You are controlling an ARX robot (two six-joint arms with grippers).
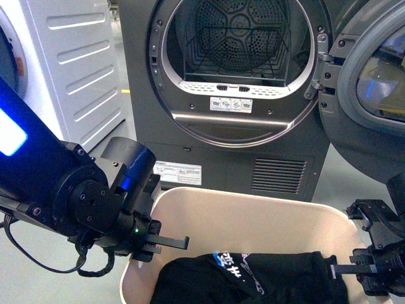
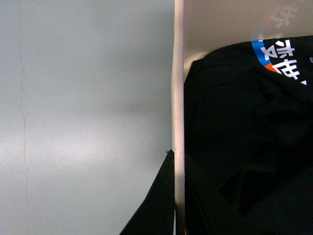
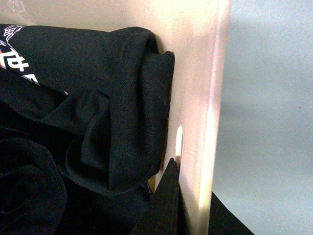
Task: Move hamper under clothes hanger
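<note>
The beige hamper (image 1: 253, 209) sits on the floor in front of me, low in the front view, with black clothes (image 1: 253, 278) bearing a blue and white print inside. My left gripper (image 1: 152, 244) is shut on the hamper's left rim (image 2: 179, 98), one finger outside and one inside. My right gripper (image 1: 354, 269) is shut on the hamper's right wall (image 3: 205, 122), one finger on each side of it. The black clothes also show in the left wrist view (image 2: 244, 137) and in the right wrist view (image 3: 73, 122). The clothes hanger is out of view.
A dark grey dryer (image 1: 234, 95) stands right behind the hamper with its round door (image 1: 380, 76) swung open to the right. A white appliance (image 1: 63, 63) stands at the left. Grey floor (image 2: 88, 117) lies beside the hamper.
</note>
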